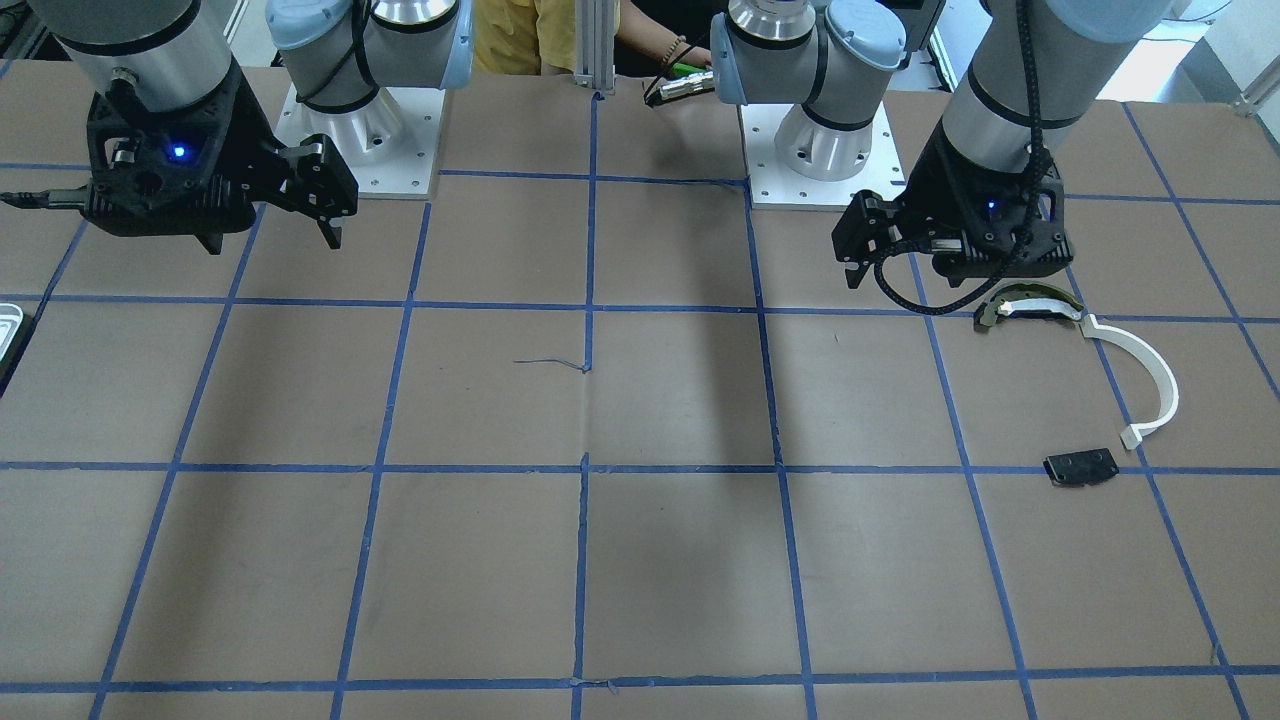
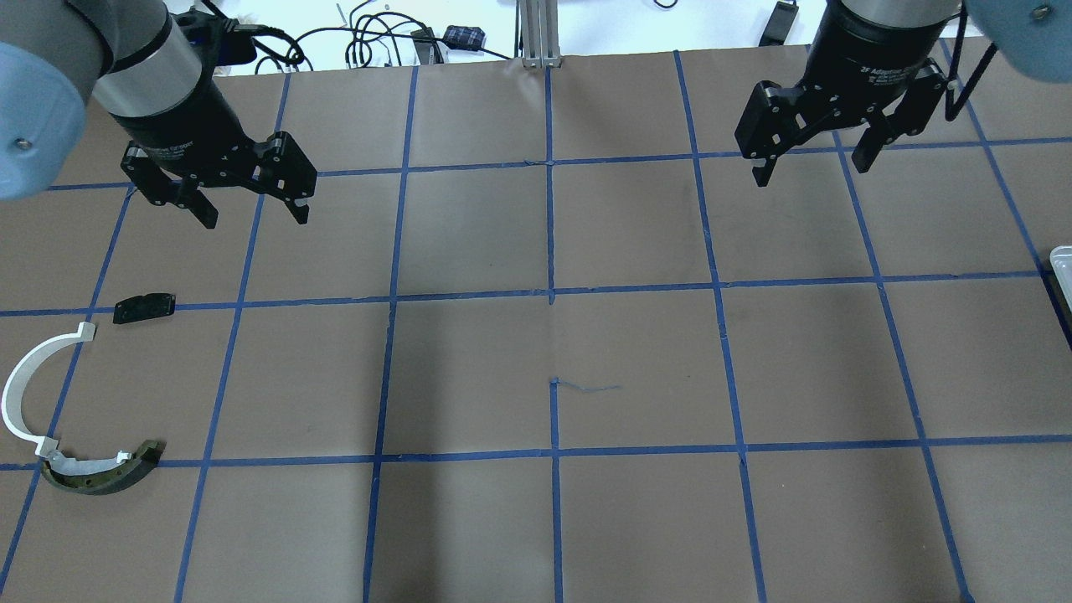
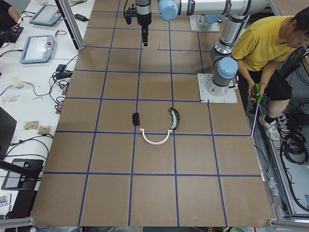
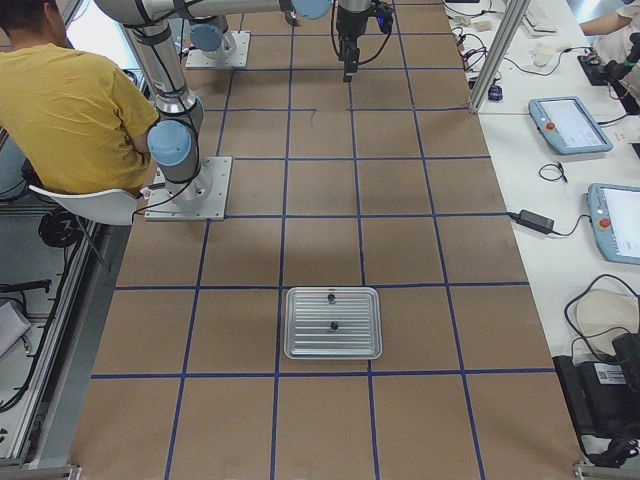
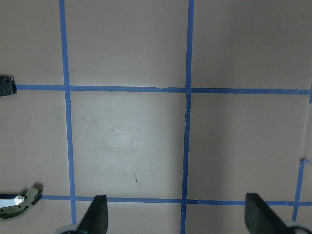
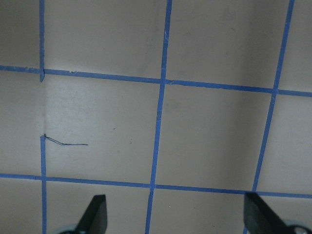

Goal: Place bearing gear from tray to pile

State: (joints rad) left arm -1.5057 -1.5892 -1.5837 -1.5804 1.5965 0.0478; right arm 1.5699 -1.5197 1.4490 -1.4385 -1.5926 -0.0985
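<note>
The whitish tray [image 4: 300, 345] lies on the table near the robot's right end; slivers of it show in the overhead view [image 2: 1062, 260] and the front view [image 1: 8, 325]. Two small dark parts [image 4: 330, 298] lie in it, too small to tell apart. The pile is at the left end: a white arc strip [image 2: 21, 394], a dark olive-tipped curved piece [image 2: 100, 473] and a flat black plate [image 2: 144, 307]. My left gripper [image 2: 255, 219] hangs open and empty beyond the plate. My right gripper [image 2: 811, 172] hangs open and empty, well away from the tray.
The brown table has a blue tape grid [image 2: 551, 293]. A person in a yellow shirt [image 4: 70, 110] sits behind the arm bases [image 1: 810, 150]. Cables and tablets [image 4: 570, 125] lie on the side bench beyond the table's far edge.
</note>
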